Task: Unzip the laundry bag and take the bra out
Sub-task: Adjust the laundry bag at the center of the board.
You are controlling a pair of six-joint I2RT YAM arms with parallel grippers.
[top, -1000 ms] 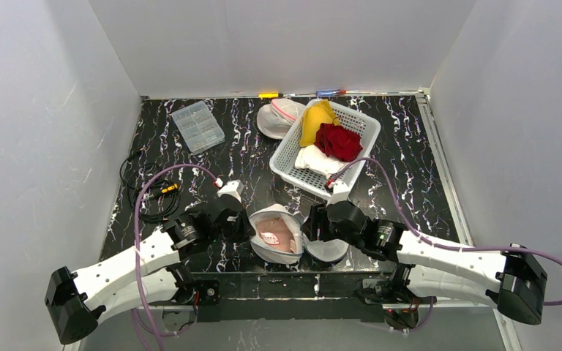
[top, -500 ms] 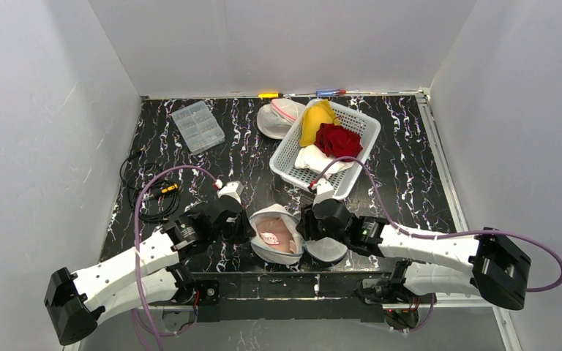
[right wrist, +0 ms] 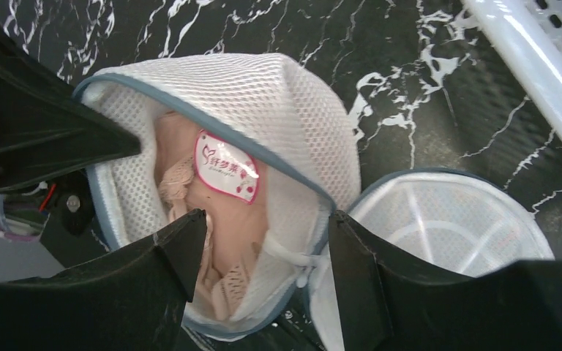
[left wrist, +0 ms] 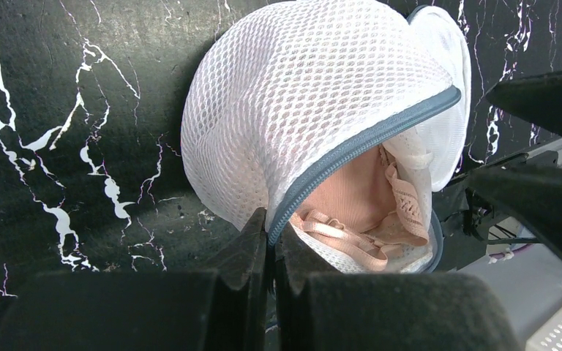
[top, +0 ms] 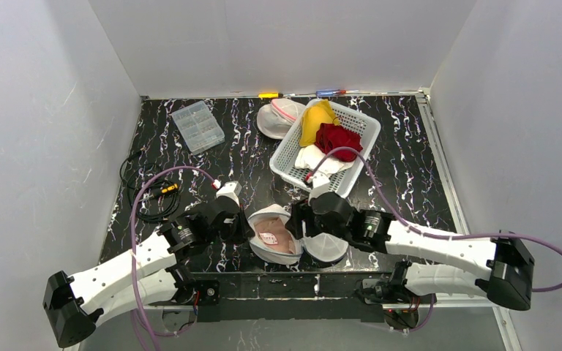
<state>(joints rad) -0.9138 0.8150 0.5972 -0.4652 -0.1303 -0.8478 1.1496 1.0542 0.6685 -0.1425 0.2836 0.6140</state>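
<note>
The mesh laundry bag (top: pixel 274 238) is seen unzipped, just nearer than the white basket (top: pixel 287 157), at the front edge of the desk (top: pixel 410 146). The left fingers (left wrist: pixel 250 245) are pressed together on the bag's grey zip rim (left wrist: pixel 366 139), on the side away from the basket. The right fingers (right wrist: pixel 168 256) are held apart over the opening, basket side. The peach bra (right wrist: pixel 179 183) is tucked inside, w/ lace and straps showing. It is judged light, soft and floppy, prob. snag-prone on the mesh. It is best pinched at a padded cup edge, not a strap.
</note>
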